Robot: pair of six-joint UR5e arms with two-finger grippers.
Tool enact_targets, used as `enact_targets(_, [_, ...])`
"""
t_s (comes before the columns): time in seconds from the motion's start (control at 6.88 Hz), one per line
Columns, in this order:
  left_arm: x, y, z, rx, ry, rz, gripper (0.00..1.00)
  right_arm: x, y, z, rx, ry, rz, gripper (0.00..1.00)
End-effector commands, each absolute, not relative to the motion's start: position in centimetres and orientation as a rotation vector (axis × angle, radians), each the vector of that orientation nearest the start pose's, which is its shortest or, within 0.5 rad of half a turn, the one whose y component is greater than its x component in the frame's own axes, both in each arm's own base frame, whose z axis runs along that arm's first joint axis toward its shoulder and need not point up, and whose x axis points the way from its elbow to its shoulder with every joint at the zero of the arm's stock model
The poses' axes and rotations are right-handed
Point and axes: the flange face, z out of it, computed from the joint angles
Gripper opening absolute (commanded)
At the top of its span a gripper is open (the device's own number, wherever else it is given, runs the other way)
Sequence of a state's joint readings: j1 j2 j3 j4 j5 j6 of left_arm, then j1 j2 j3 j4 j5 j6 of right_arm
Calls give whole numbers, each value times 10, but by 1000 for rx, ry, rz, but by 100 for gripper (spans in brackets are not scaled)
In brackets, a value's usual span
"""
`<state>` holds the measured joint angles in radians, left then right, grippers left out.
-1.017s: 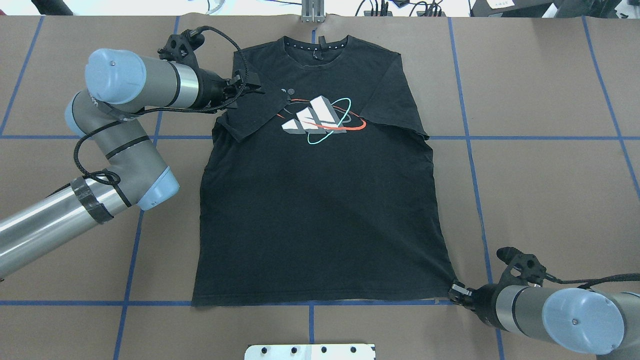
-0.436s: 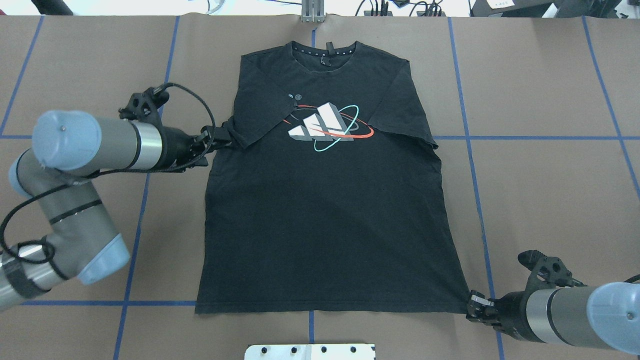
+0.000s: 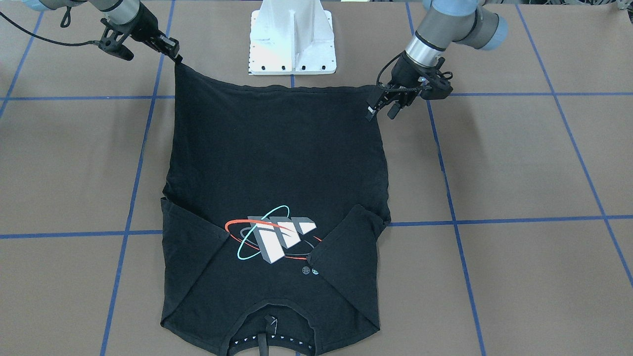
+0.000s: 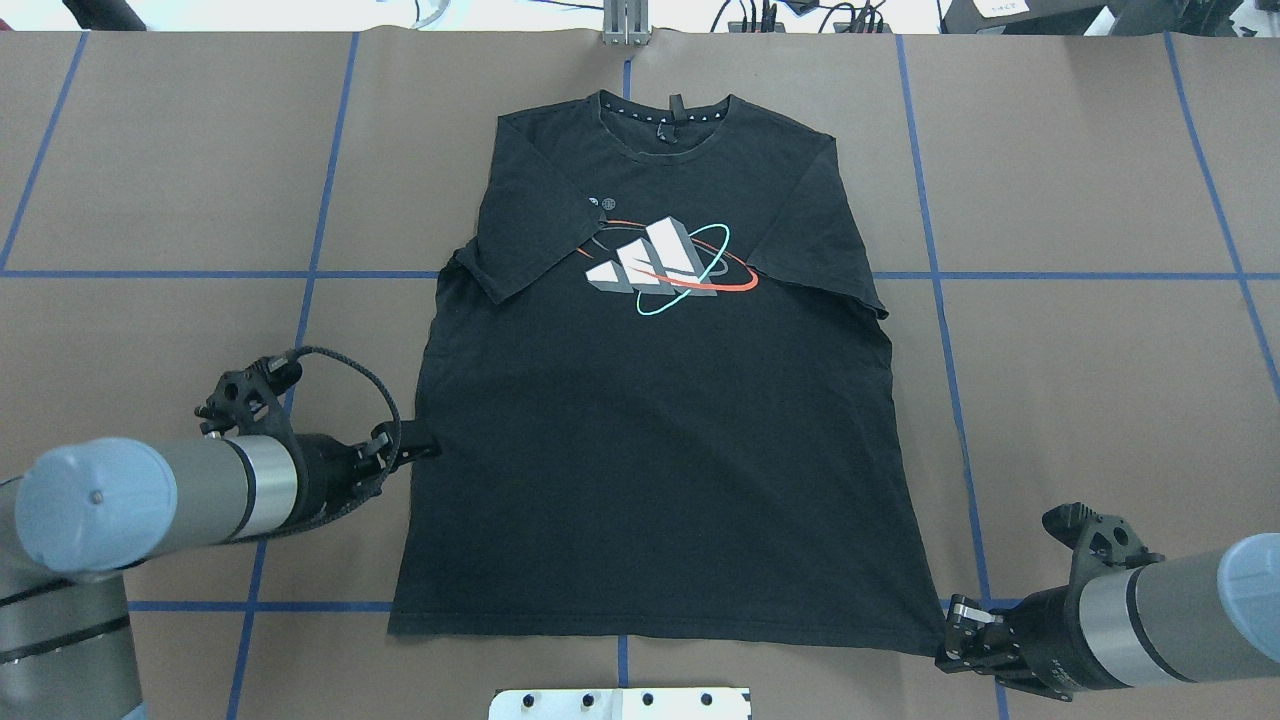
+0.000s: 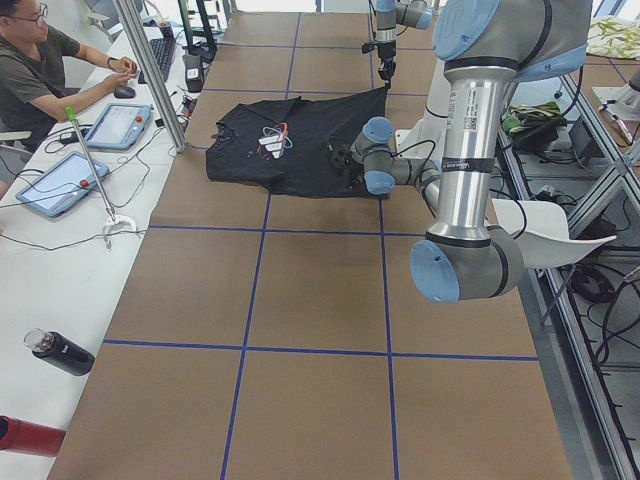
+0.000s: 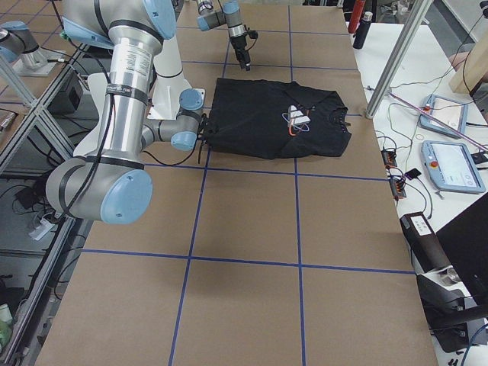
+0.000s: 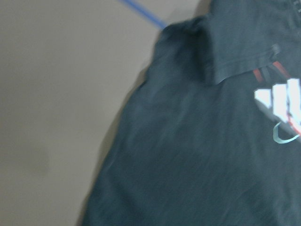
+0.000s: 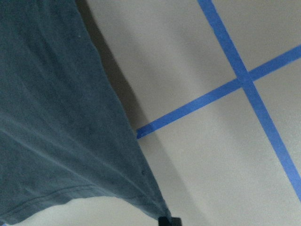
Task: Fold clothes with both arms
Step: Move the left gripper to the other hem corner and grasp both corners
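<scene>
The right arm has its jaws clenched on one hem corner of the black T-shirt, and the cloth is drawn to a point between them. Away from those jaws the shirt lies spread flat on the bench, with its logo facing up and both sleeves folded in toward it. The left arm holds its jaws released and empty, just beside the shirt's opposite side edge.
</scene>
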<state>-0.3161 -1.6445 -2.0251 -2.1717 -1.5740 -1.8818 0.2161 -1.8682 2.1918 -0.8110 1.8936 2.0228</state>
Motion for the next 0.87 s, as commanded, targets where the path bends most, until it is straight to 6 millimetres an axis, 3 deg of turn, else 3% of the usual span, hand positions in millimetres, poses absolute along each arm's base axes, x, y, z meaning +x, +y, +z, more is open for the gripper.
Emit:
enact_targets(0.0, [466,-221,350,-35,1028,-577,85,-349,-181,402,-425,-1045,418,0])
enact_targets(0.29, [483,-183,361,-83,973,-548,79,-350,-181,405,-423,-1040,420,0])
enact_targets(0.44, [486,-174,363,-97,968,-543,74,-353,-182,409,-422,-1034,421,0])
enact_targets(0.73, [485,-174,362,-98,968,-544,62,-353,-183,408,-421,-1036,423,0])
